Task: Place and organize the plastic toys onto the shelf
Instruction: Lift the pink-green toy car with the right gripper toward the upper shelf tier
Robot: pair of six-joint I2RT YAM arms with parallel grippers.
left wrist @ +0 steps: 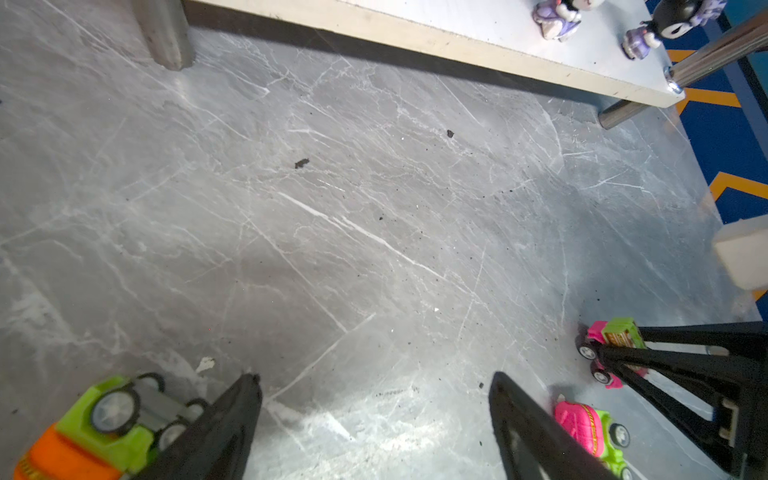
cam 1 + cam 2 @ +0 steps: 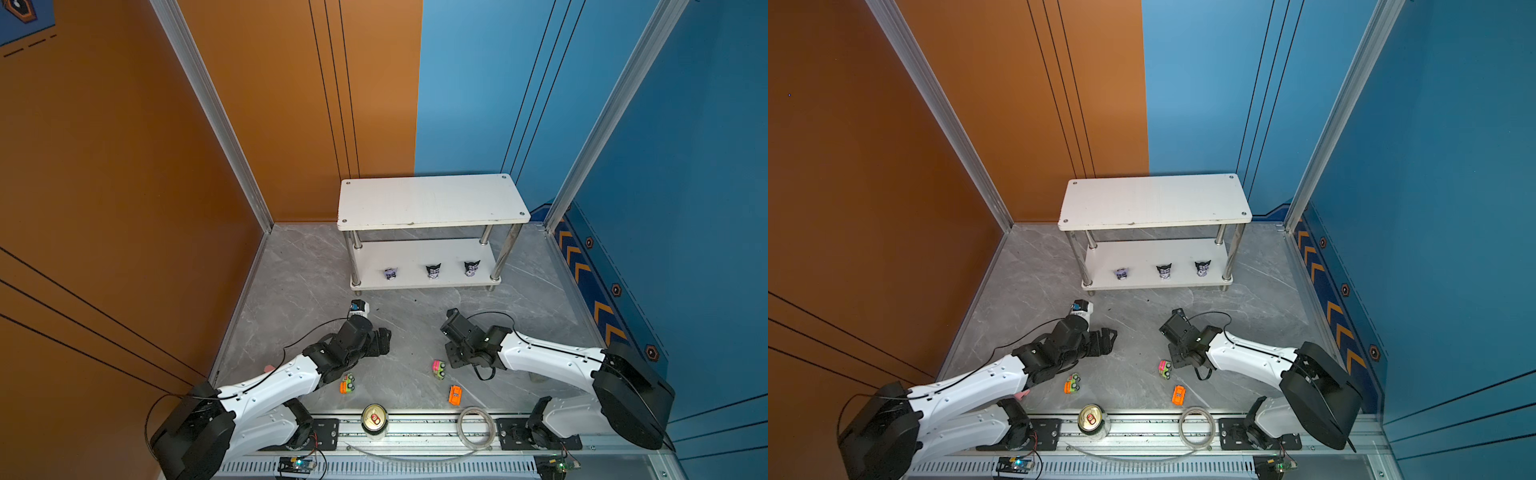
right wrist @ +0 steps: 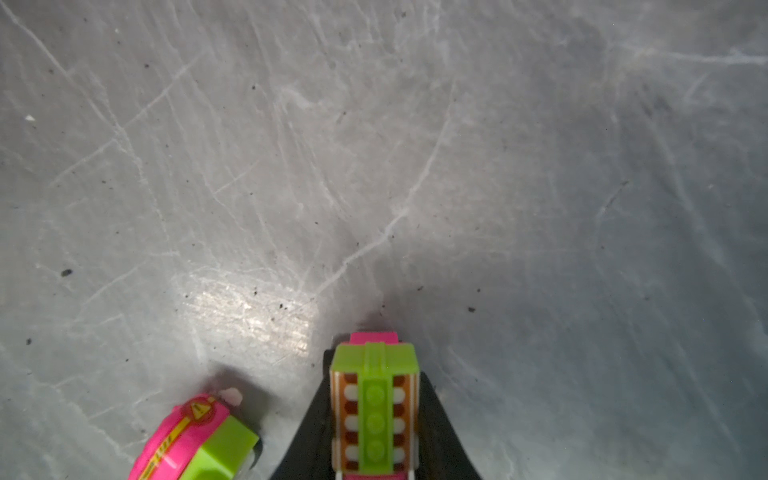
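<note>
**Gripping one car**

Clamps the right end effector [image 3: 374, 374] on both sides of a green-roofed pink car [image 3: 374, 415] at the table [image 3: 415, 166]. Holds the left end effector [image 1: 374, 376] spread wide, nothing between. Shows a second pink-and-green car [image 3: 195, 436] just beside, an orange-green car [image 2: 347, 383] and an orange car [image 2: 455, 395] apart. Shows three figurines [image 2: 433, 271] in a row on the lower tier of the shelf [image 2: 432, 199].

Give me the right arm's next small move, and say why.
Probably lift straight up. The right gripper looks closed on the pink-green car, with its fingers against both sides. A second car lies close beside it, so a vertical rise should avoid knocking that before heading for the shelf.
</note>
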